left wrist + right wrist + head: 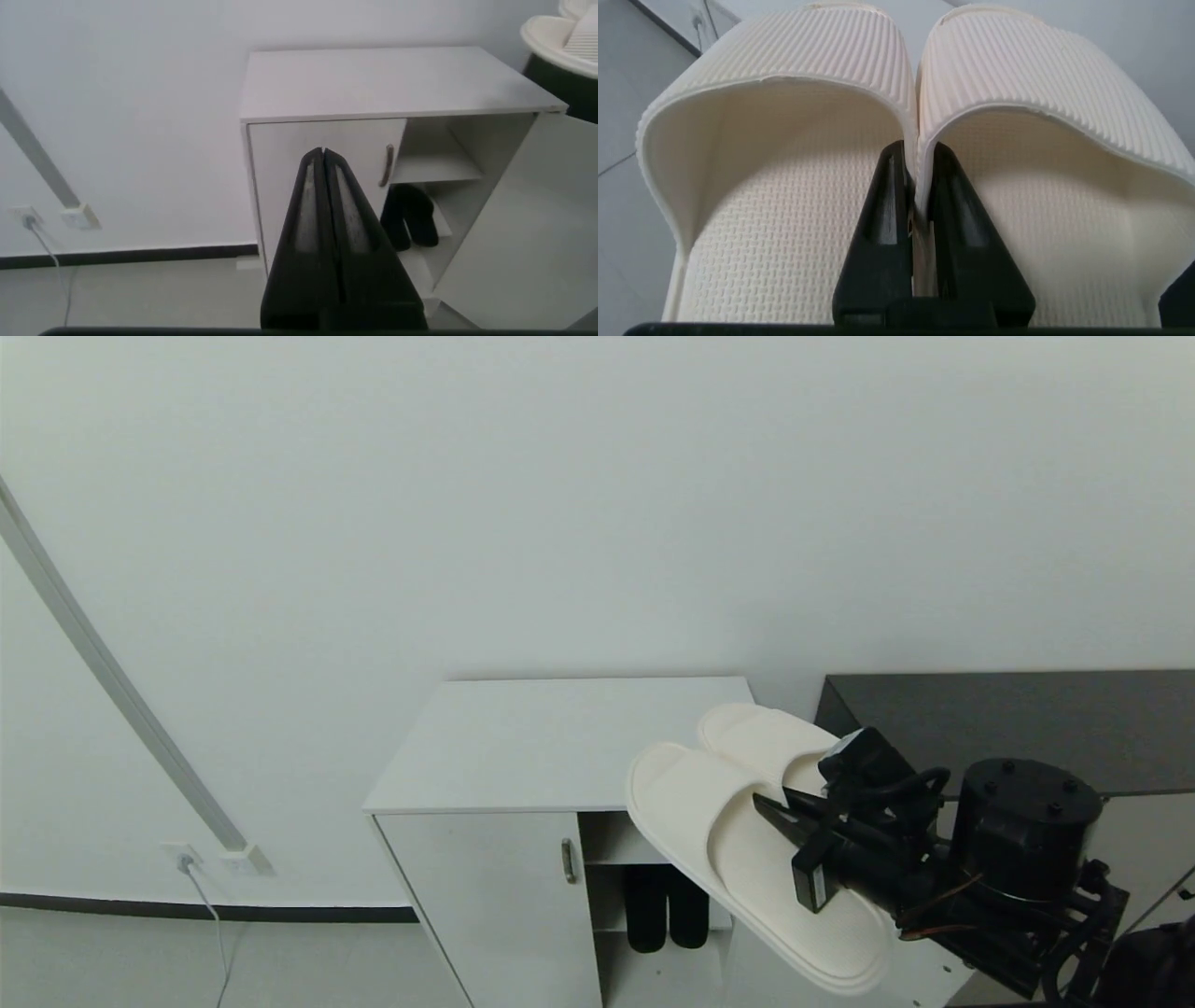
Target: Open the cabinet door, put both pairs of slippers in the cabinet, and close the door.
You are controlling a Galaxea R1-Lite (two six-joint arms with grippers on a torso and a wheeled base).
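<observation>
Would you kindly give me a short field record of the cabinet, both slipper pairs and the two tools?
cabinet: white, right door open, left door shut
black slippers: inside the cabinet
white slippers: held in the air before the cabinet's right side
right tool: shut on the white slippers' adjoining inner edges
left tool: shut, empty, facing the cabinet

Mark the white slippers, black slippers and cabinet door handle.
white slippers [695,786]: head view, ribbed upper of one slipper.
black slippers [646,907]: head view, middle of one slipper.
cabinet door handle [568,861]: head view, middle of the handle.
</observation>
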